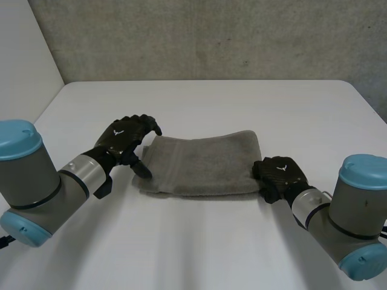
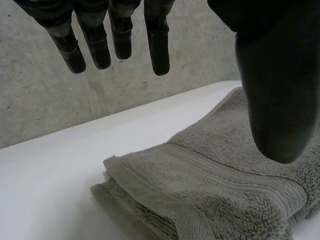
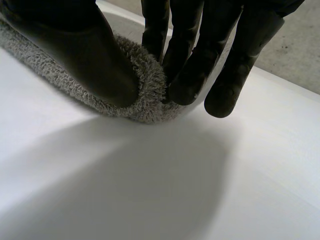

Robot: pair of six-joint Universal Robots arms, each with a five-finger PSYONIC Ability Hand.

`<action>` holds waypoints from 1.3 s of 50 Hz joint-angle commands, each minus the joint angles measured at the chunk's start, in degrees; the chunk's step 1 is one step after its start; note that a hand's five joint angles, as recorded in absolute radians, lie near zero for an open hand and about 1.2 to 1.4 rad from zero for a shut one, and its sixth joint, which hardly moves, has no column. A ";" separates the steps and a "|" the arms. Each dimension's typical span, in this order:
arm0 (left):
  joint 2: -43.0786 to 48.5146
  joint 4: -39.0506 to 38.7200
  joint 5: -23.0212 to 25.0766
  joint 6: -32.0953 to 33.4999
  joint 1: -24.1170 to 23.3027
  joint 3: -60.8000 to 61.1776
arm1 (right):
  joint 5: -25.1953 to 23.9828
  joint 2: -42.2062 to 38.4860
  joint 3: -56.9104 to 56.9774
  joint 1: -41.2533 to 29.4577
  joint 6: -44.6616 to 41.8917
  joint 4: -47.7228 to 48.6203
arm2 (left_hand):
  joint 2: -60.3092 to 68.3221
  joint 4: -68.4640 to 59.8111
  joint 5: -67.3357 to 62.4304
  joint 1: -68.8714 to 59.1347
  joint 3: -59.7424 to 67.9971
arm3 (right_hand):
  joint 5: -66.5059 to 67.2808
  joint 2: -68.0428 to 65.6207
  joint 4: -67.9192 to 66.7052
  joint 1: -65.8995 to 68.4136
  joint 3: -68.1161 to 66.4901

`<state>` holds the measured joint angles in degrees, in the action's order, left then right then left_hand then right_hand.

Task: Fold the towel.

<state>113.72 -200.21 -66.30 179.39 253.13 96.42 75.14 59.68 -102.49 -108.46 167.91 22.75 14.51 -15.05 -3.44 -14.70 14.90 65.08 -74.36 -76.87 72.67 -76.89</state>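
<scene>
Lying mid-table, the grey towel (image 1: 202,166) is folded into a long band, its layered edges at the 9 o'clock end. White table (image 1: 199,241), smooth and matte. A rough grey concrete wall (image 1: 211,36) stands beyond it at 12 o'clock, a pale panel (image 1: 24,54) at 10 o'clock. Left hand (image 1: 124,138) at the towel's 9 o'clock end, fingers loosely spread, thumb above the cloth, gripping nothing. Right hand (image 1: 278,175) at its 4 o'clock corner, thumb and fingers pinching the edge.

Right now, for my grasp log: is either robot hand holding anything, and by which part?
The right robot hand pinches the towel by its near right corner. The left robot hand is open at the towel's left end, holding nothing.
</scene>
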 commanded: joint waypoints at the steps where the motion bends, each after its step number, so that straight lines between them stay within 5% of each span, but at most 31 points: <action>1: 0.10 -0.01 -0.06 0.00 0.00 0.26 | 0.18 2.36 -0.60 0.62 2.07 -0.86 | -3.29 3.83 2.22 3.48 -3.68 | 4.92 -5.64 -3.13 7.33 -3.11; 7: 0.10 -0.01 -0.32 0.00 0.08 0.35 | -0.17 6.15 -2.62 2.37 0.40 -4.38 | -3.29 3.83 2.22 3.48 -3.68 | 4.92 -5.64 -3.13 7.33 -3.11; 15: 0.01 -0.01 -0.50 0.00 0.17 0.09 | 0.27 8.26 0.19 7.91 -16.04 -13.52 | -3.46 4.00 2.39 3.65 -3.85 | 4.92 -5.64 -3.13 7.33 -3.11; 28: -0.25 -0.09 -2.61 -0.18 0.35 0.35 | 5.54 -1.56 26.88 -22.81 -5.49 -17.03 | -3.62 4.16 2.56 3.82 -4.01 | 4.92 -5.64 -3.13 7.33 -3.11; 36: -0.34 -0.62 -5.42 -0.26 1.31 0.35 | 5.72 -12.99 36.74 -32.51 -5.49 -22.21 | -3.62 4.16 2.56 3.82 -4.01 | 4.92 -5.64 -3.13 7.33 -3.11; 37: -0.34 -0.62 -5.42 -0.26 1.32 0.35 | 5.72 -13.01 36.75 -32.52 -5.49 -22.22 | -3.62 4.16 2.56 3.82 -4.01 | 4.92 -5.64 -3.13 7.33 -3.11; 39: -0.34 -0.97 -5.69 -0.26 1.32 0.35 | 6.42 -14.24 37.72 -32.78 -5.49 -24.67 | -3.62 4.16 2.56 3.82 -4.01 | -38.83 38.12 40.62 -36.43 40.65; 44: -0.17 -1.15 -5.86 -0.26 1.49 0.35 | 8.43 -12.93 37.20 -31.99 -5.32 -25.73 | -3.62 4.16 2.56 3.82 -4.01 | -62.77 62.06 64.56 -60.37 64.59; 55: 0.27 -0.88 -5.69 -0.26 1.32 0.44 | 9.32 -3.35 27.71 -24.27 -3.65 -23.72 | -3.62 4.16 2.56 3.82 -4.01 | -63.65 62.93 65.44 -61.24 65.46; 65: 0.27 -0.36 -5.77 0.26 -4.04 2.46 | 9.06 -2.99 22.60 -17.32 3.20 -17.30 | -3.62 4.16 2.56 3.82 -4.01 | -64.15 63.43 65.94 -61.74 65.96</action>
<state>113.86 -200.70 -71.94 179.23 252.37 97.88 84.48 57.38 -77.73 -129.30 167.11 2.18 14.48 -14.99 -3.44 -14.47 14.74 4.13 -16.17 -16.24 14.95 -15.67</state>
